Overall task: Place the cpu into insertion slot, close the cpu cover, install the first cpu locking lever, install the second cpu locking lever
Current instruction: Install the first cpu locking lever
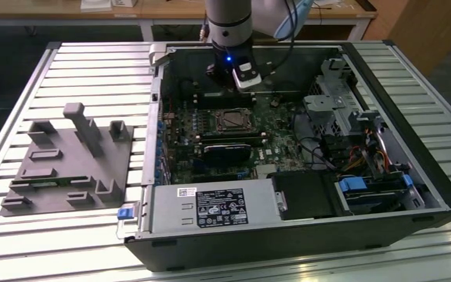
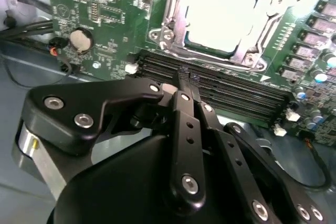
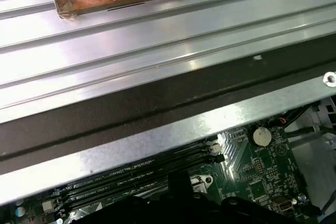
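Pale silvery cpu (image 2: 223, 17) sits in a silvery cpu cover (image 2: 178, 22) on a green circuit board (image 2: 105, 14); black gripper (image 2: 185, 80).

We see the cpu (image 2: 220, 17), a small flat square chip with a pale silvery-grey metal top, lying flat and level inside the insertion slot (image 2: 195, 43), a square socket with a dark interior edge set in the green circuit board. The chip's top glares bright in the second wrist view. Around it lies the cpu cover (image 2: 176, 22), a thin silvery metal frame plate with a large square window through which the chip shows; the frame sits down flat around the chip. In the exterior view we find the insertion slot (image 1: 234, 120) near the middle of the board, its centre dark within a metallic rim.
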Available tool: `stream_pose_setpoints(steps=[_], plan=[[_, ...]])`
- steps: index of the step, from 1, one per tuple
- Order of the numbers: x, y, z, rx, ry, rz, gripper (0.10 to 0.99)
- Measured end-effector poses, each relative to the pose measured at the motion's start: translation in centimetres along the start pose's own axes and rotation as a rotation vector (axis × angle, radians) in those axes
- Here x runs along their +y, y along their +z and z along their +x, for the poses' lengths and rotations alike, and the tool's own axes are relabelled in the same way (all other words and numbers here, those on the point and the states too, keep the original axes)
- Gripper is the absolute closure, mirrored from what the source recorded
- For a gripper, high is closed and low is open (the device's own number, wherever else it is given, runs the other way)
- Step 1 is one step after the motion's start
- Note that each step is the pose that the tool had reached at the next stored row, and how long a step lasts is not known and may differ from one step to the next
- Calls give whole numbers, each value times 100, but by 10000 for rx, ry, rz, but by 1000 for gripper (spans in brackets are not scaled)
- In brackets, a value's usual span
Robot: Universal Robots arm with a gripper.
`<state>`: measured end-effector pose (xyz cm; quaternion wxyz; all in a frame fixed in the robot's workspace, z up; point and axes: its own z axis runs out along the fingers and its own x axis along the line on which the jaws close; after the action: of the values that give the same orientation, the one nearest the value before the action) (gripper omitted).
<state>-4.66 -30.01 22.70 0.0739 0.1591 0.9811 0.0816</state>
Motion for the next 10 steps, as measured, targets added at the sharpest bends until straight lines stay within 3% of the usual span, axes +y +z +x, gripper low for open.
stream_pose_setpoints(steps=[8,10], plan=[[-15,5,-49,714,53,688,980],[-46,0,-63,839,59,817,980]])
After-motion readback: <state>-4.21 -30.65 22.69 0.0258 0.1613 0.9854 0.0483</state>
